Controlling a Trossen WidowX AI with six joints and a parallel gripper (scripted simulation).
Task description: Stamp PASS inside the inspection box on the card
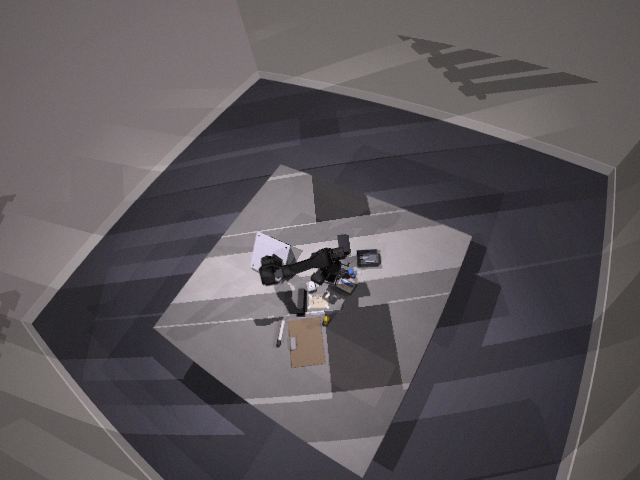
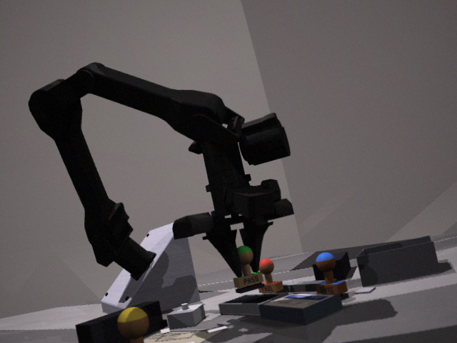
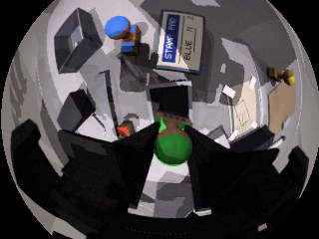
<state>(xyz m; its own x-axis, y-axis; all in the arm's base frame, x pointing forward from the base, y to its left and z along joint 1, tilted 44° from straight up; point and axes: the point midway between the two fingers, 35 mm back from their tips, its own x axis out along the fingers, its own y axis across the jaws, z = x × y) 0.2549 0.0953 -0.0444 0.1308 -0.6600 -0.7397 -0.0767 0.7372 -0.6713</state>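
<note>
My gripper is shut on the PASS stamp, which has a green-topped knob and a wooden block. It holds the stamp nearly upright, with the black underside a little above the open ink pad. A small gap shows between stamp and pad in the exterior view. The cream card lies to the right of the pad in the wrist view. Its inspection box can be faintly made out. The stamp's printing face is hidden.
The pad's lid lies beside the pad. A red-topped stamp stands close behind the held stamp. A blue-topped stamp and a yellow-topped stamp stand farther off. A dark tray stands behind.
</note>
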